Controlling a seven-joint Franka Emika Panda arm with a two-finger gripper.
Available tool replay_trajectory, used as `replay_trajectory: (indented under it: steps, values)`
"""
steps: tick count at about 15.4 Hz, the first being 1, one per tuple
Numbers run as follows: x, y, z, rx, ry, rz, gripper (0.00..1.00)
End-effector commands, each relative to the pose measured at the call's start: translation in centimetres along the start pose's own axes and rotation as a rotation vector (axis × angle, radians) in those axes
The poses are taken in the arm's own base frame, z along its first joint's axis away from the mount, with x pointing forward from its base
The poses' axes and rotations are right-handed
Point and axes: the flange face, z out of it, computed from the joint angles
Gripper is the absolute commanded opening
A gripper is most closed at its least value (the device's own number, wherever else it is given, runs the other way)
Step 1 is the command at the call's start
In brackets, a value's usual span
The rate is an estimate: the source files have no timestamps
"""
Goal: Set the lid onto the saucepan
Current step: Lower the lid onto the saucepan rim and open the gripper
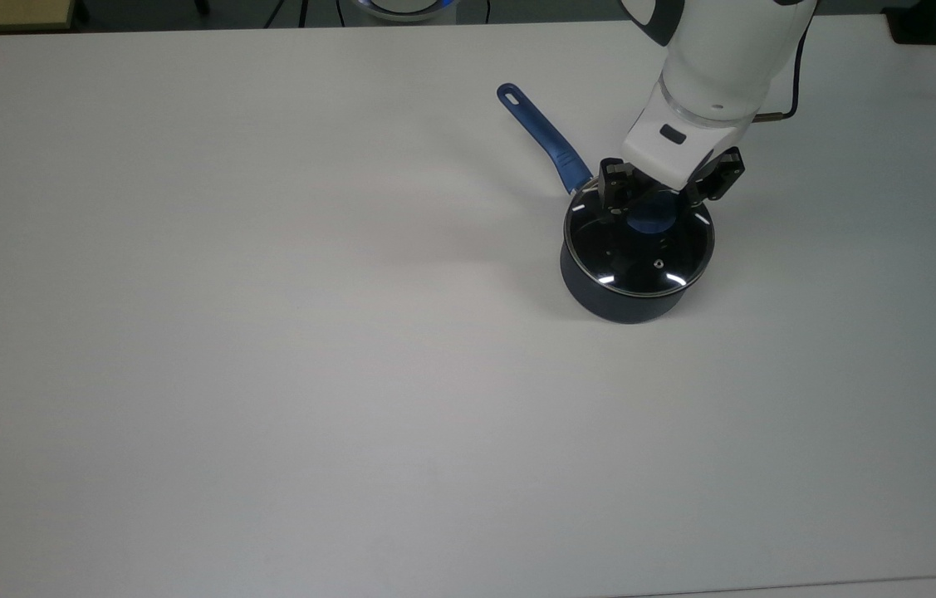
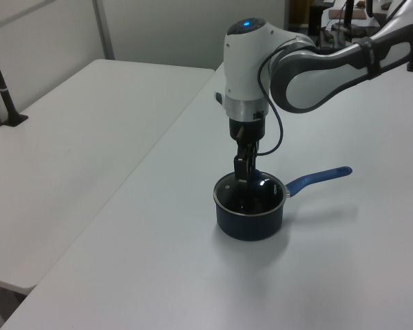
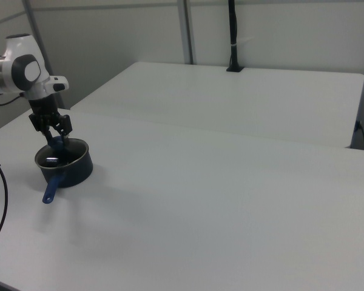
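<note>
The dark navy saucepan (image 1: 600, 295) stands on the white table, its blue handle (image 1: 542, 137) pointing to the top view's upper left. The glass lid (image 1: 642, 262) lies level on the pan's rim and covers the opening. My gripper (image 1: 657, 208) reaches straight down onto the lid's blue knob, with one finger on each side, shut on it. In the left view the gripper (image 2: 242, 177) meets the lid (image 2: 253, 196) over the saucepan (image 2: 250, 223). In the right view the saucepan (image 3: 73, 173) sits at the far left under the gripper (image 3: 53, 140).
The white table (image 1: 268, 332) stretches wide to the top view's left and bottom of the pan. A second white table (image 2: 89, 117) stands alongside, with a black post (image 2: 3, 89) at its edge. A black cable (image 1: 808, 75) trails off the arm.
</note>
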Motion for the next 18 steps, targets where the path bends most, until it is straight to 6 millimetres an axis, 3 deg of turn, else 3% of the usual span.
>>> replay_trajectory:
  steps: [1, 8, 10, 11, 16, 18]
  values:
    - [-0.6, 0.6, -0.3, 0.002, -0.027, -0.019, 0.54]
    - [-0.5, 0.7, -0.1, 0.003, -0.028, -0.004, 0.65]
    - [-0.5, 0.7, -0.1, 0.005, -0.028, -0.001, 0.95]
    - [-0.5, 0.7, -0.2, 0.003, -0.028, -0.001, 1.00]
    - [-0.6, 1.3, -1.8, 0.015, -0.016, 0.005, 1.00]
    - [-1.3, 2.1, -4.3, 0.030, -0.007, 0.010, 1.00]
